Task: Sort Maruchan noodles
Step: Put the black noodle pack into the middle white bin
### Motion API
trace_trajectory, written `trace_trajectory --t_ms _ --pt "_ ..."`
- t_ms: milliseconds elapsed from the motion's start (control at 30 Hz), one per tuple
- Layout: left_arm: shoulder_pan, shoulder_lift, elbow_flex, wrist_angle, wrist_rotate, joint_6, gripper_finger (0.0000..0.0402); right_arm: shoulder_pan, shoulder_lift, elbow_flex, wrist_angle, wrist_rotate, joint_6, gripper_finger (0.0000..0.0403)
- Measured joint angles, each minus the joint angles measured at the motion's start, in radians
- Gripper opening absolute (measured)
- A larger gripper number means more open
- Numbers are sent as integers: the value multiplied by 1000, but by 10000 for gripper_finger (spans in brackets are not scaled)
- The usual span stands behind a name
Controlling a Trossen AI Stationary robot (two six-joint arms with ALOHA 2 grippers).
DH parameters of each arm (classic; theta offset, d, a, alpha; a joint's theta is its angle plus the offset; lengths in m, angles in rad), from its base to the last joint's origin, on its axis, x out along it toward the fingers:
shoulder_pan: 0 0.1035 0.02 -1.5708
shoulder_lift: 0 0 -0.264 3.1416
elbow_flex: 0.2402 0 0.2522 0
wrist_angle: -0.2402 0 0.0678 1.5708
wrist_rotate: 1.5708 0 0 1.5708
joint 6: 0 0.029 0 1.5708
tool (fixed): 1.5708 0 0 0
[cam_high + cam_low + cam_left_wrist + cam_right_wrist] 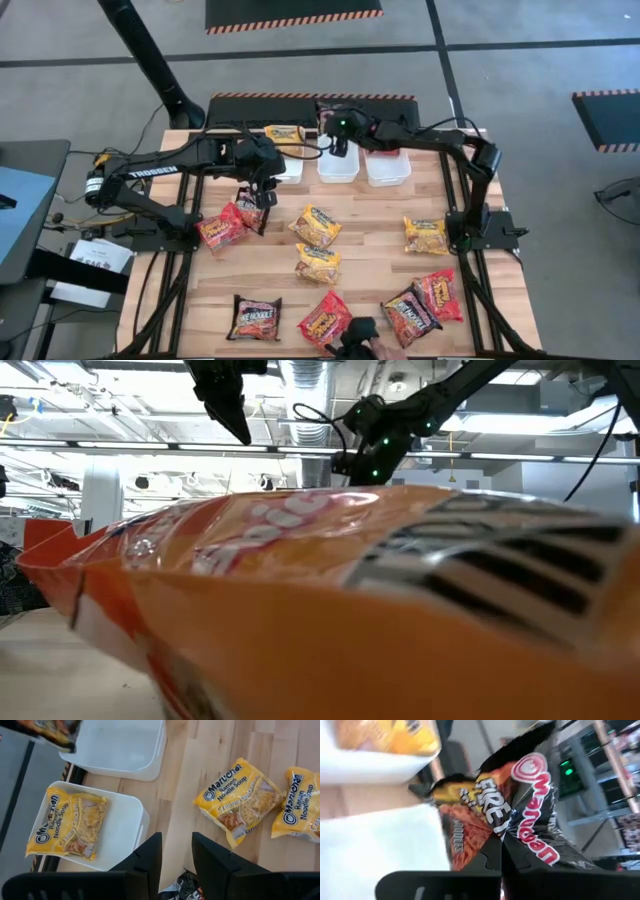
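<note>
Three white bins stand in a row at the table's far edge. The left bin (290, 168) holds a yellow Maruchan packet (67, 825). My right gripper (338, 140) hangs over the middle bin (338, 168), shut on a dark packet (520, 810). My left gripper (265, 192) is in front of the left bin, above the table, with a dark packet (250, 208) below its fingers. Loose yellow packets (315, 225), red packets (325, 320) and dark packets (255, 318) lie flat on the wood. My left gripper has the dark packet below its two fingers, which slant down toward the far edge; the fingers hide part of it. The packet lies on the table below them, beside a red packet (222, 228). My right gripper pinches an edge of the dark packet (502, 842) between its two fingers, slanting down from the table's right. The packet is lifted clear above the middle bin (380, 850) and sticks out ahead of the fingers, crumpled at the hold.
The right bin (387, 168) stands beside the middle one. A red-orange packet (330, 610) lies close in front of the low camera and blocks most of that view. More packets lie at the near right (408, 316) and the right (426, 235).
</note>
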Motion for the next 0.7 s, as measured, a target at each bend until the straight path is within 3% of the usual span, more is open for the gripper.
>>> trace_trajectory --t_ms 400,700 --pt "0 0 0 1 -1 0 96 18 47 -1 -78 23 -1 14" --pt "0 0 0 1 0 -4 96 19 46 -1 -74 22 -1 71"
